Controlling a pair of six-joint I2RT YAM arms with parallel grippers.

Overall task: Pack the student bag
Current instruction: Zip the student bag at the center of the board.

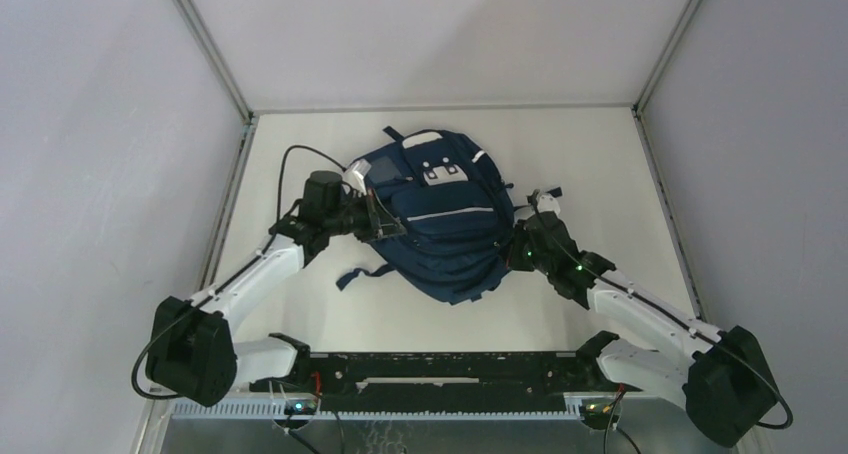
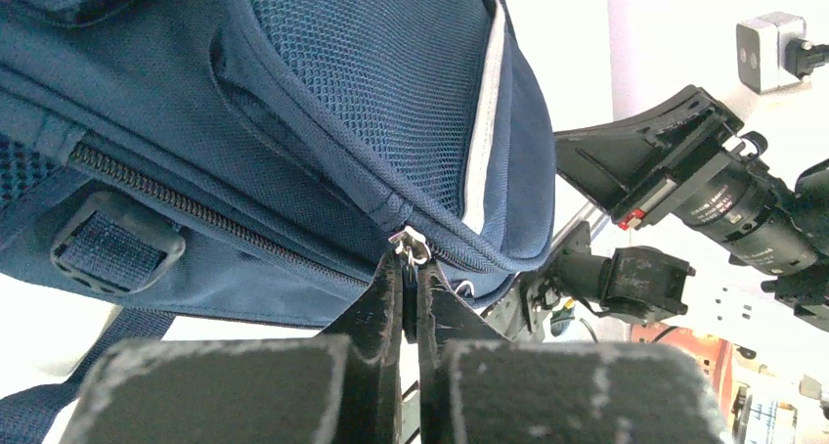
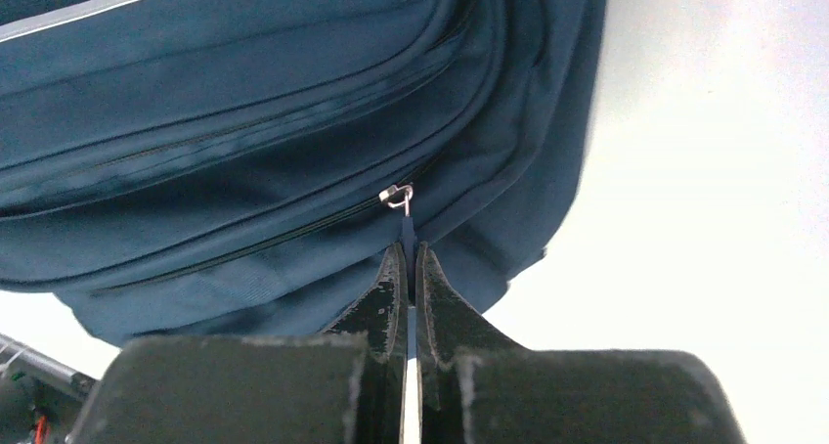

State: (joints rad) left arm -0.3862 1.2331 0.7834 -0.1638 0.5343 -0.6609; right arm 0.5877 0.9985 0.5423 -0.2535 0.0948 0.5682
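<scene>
Table (image 1: 600, 154) | left hand (image 2: 411, 270), right hand (image 3: 409, 255): pinched on zip pulls (image 3: 397, 199) (student bag (image 1: 445, 224))

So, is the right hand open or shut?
Shut: the right hand is closed on the blue zipper pull of the student bag, and the right wrist view shows almost no gap.

Pale walls (image 1: 430, 34) enclose a white table (image 1: 600, 154).
</scene>
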